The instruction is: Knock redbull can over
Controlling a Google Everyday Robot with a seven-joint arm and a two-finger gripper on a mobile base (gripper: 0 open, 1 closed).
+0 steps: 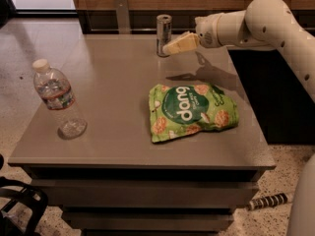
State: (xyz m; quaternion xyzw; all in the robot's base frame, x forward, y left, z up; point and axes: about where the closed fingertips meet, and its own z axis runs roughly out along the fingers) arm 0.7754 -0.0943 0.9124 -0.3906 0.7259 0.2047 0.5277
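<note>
camera view: gripper (168,48) over far edge of table (113,82), wide open w/ nothing held. redbull can (163,33) stands upright just left of the tip, at its lower right side; contact or not, can't tell. green dang bag (192,112) lies nearer cam than gripper; water bottle (56,100) well off to its left.

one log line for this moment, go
can: upright at the back | claw: beside can, image-right side, contact unclear | knock: not yet done | bottle: standing, front left | bag: flat, centre
</note>
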